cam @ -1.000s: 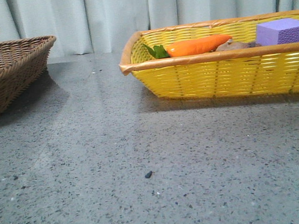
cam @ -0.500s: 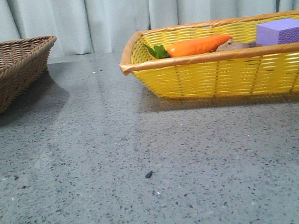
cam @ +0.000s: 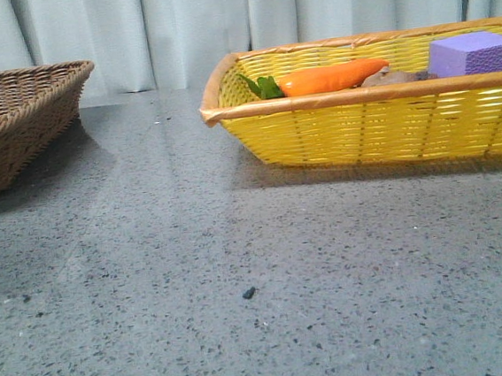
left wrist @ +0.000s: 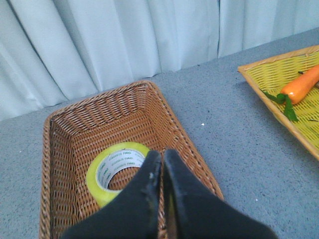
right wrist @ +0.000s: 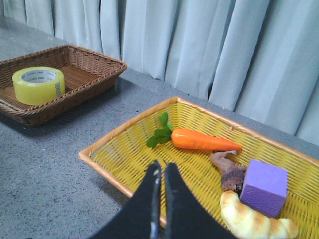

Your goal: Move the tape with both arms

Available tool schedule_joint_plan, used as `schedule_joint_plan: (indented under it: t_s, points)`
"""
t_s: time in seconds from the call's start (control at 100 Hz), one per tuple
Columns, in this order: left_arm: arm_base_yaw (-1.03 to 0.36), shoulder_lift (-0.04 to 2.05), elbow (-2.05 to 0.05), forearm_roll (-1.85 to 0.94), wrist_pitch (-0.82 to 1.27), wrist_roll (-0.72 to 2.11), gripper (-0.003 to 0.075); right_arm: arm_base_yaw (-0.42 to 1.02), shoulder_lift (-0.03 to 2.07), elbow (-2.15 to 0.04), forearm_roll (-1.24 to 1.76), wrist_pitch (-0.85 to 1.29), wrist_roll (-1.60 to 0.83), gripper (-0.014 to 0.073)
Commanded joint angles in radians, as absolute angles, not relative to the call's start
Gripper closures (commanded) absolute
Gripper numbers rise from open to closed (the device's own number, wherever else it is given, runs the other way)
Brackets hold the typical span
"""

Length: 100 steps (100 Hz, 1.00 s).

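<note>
Setting: pale grey curtains behind a speckled grey table (cam: 238,242).
Left claw (left wrist: 162,158): fingers pressed together, holding nothing, raised above the brown basket (left wrist: 60,149).
Tape (left wrist: 115,169): lies flat in that basket, just beyond and below the left fingertips.
Right claw (right wrist: 160,172): fingers pressed together, empty, over the near rim of the yellow basket (right wrist: 114,174); tape well away from it.
Beyond right claw: carrot (right wrist: 202,140), purple block (right wrist: 263,187), bread roll (right wrist: 249,224).
Risk: a shut left claw lowered would likely strike the roll's rim and shove it, not grasp it.
Views: front view shows neither claw and only a yellow sliver of tape; the wrist views show the whole roll.
</note>
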<state>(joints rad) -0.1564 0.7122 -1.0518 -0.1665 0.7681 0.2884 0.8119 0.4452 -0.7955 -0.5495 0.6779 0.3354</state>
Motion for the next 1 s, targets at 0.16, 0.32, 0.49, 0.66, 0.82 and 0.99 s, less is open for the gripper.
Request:
schedule_joint_plan:
  t_s: [0.16, 0.32, 0.49, 0.66, 0.82, 0.99]
  points:
    - [-0.157, 0.449, -0.814, -0.223, 0.657, 0.287, 0.0741, 0.807, 0.242, -0.714, -0.61, 0.6, 0.341, 0.066]
    - [-0.157, 0.278, -0.668, -0.23, 0.614, 0.287, 0.0741, 0.807, 0.128, -0.648, -0.7, 0.6, 0.341, 0.066]
    - [-0.157, 0.119, -0.557, -0.23, 0.593, 0.287, 0.0741, 0.807, 0.035, -0.601, -0.709, 0.6, 0.341, 0.066]
    - [-0.157, 0.019, -0.511, -0.243, 0.605, 0.287, 0.0741, 0.807, -0.003, -0.582, -0.709, 0.616, 0.341, 0.066]
    - [-0.157, 0.012, -0.499, -0.243, 0.6, 0.287, 0.0741, 0.807, -0.003, -0.582, -0.709, 0.616, 0.341, 0.066]
    - [-0.157, 0.012, -0.481, -0.243, 0.597, 0.287, 0.0741, 0.807, -0.003, -0.582, -0.709, 0.616, 0.341, 0.066]
